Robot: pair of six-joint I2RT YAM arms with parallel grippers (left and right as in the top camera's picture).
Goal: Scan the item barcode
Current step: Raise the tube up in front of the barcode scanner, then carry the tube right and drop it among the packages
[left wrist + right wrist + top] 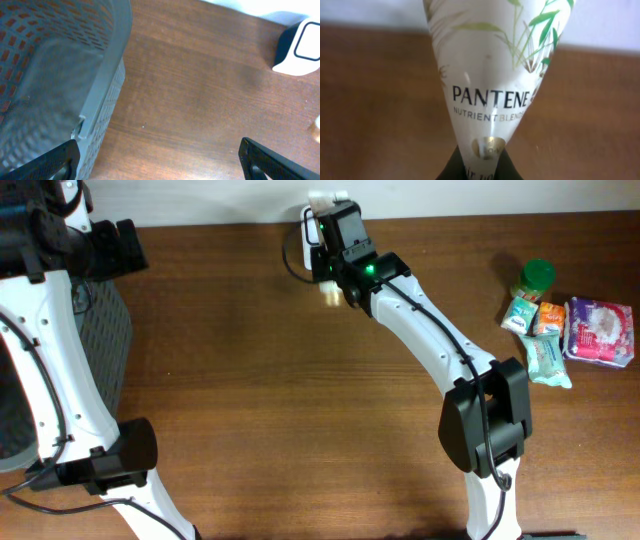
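Right wrist view is filled by a glossy shampoo packet (490, 75), pale with green leaf print and dark lettering. It tapers down to its pinched middle, where the right gripper (481, 164) is clamped shut on it. The packet stands up and away from the fingers, above the wooden table (250, 380), close to the white wall at the far edge. No barcode shows on the face turned to this camera, so it is probably on the other side.

Overhead, the right arm reaches to the far middle of the table, and the packet itself is mostly hidden under the wrist. The left wrist view shows a white scanner (300, 45) at that same far edge. The left gripper (157, 162) hangs with its jaws wide apart and empty, beside a grey basket (60, 75).

The packet looks light, thin and soft, made of film rather than a stiff wall, so the free wide end is likely to flop or swing when the wrist turns. The shiny skin may slip or glare under the scanner. The middle seems the right place to hold it, since it is firm enough to pinch and leaves much of the printed body uncovered. A slow turn should keep it from sagging.
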